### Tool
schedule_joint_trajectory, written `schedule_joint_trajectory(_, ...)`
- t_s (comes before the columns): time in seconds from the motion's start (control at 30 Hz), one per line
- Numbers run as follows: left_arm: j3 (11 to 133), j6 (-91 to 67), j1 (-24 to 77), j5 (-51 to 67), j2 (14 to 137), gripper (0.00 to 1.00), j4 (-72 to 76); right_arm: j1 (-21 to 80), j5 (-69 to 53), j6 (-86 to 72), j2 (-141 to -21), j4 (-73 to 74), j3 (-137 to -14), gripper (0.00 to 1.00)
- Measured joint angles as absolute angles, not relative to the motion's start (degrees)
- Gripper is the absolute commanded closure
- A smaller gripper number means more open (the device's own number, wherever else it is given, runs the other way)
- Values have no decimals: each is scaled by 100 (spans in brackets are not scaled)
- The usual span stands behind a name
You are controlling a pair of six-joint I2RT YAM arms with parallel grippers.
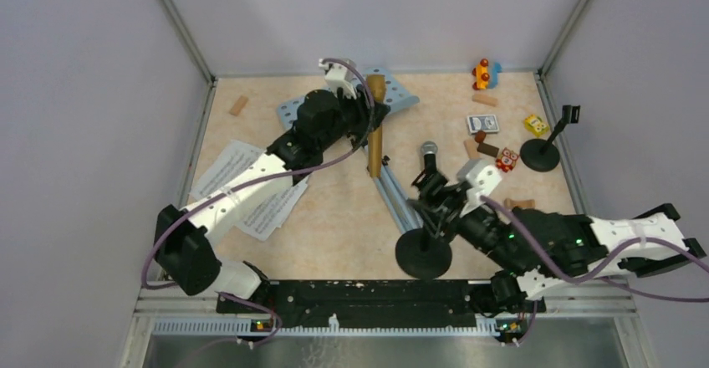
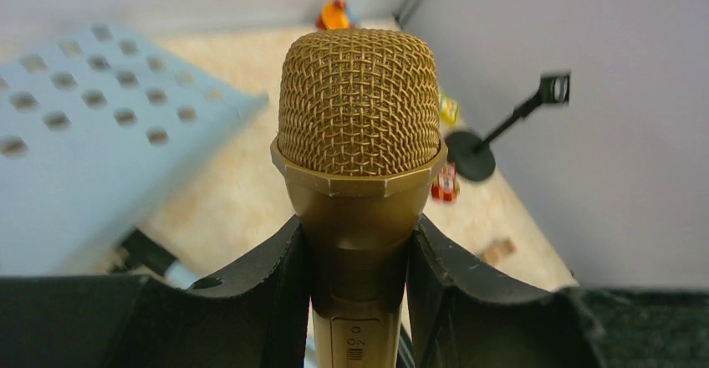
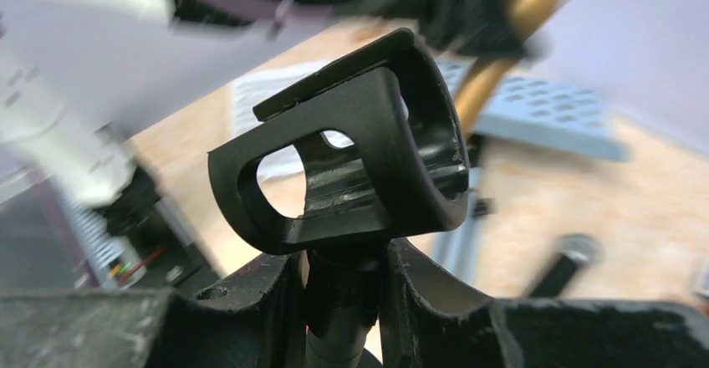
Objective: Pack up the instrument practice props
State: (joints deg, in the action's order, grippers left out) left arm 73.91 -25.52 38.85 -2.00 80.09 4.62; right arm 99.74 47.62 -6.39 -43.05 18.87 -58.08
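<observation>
My left gripper [image 1: 368, 124] is shut on the gold microphone [image 1: 374, 125], which it holds upright over the far middle; the mesh head [image 2: 359, 109] rises above my fingers [image 2: 267, 293]. The light blue music desk [image 1: 400, 96] lies behind it and shows in the left wrist view [image 2: 75, 150]; its grey legs [image 1: 398, 202] run toward me. My right gripper [image 1: 435, 205] is shut on the stem of a black mic holder [image 1: 424, 253], just under its clip [image 3: 359, 167]. A black microphone [image 1: 429, 157] lies just beyond it. A second mic holder [image 1: 542, 152] stands at the right. White music sheets [image 1: 251, 188] lie under the left arm.
A card box [image 1: 482, 123], wooden blocks [image 1: 484, 99] and colourful toys [image 1: 483, 73] are scattered at the back right, with another block [image 1: 240, 105] at the back left. A red toy [image 1: 507, 160] sits beside the second holder. Walls close three sides.
</observation>
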Motion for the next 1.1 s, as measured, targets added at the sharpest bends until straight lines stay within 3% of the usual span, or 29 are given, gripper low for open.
schedule_joint_trajectory(0.13, 6735, -3059, 3948, 211, 8300, 100, 587, 9974, 6184, 473, -4099, 1763, -6641, 100)
schedule_joint_trajectory(0.33, 6455, -3483, 4576, -279, 8600, 100, 1225, 9972, 7507, 3301, -3306, -941, -6687, 100)
schedule_joint_trajectory(0.5, 6528, -3787, 5221, -751, 9299, 100, 1999, 9972, 8051, 4248, -2928, -1826, -6665, 100)
schedule_joint_trajectory(0.8, 7478, -4327, 5492, -2244, 10873, 100, 1566, 9970, 8237, 4440, -3004, -1695, -6171, 100)
schedule_joint_trajectory(1.1, 7623, -4639, 5483, -3048, 11415, 100, 1531, 9972, 8128, 4191, -3227, -1420, -5819, 100)
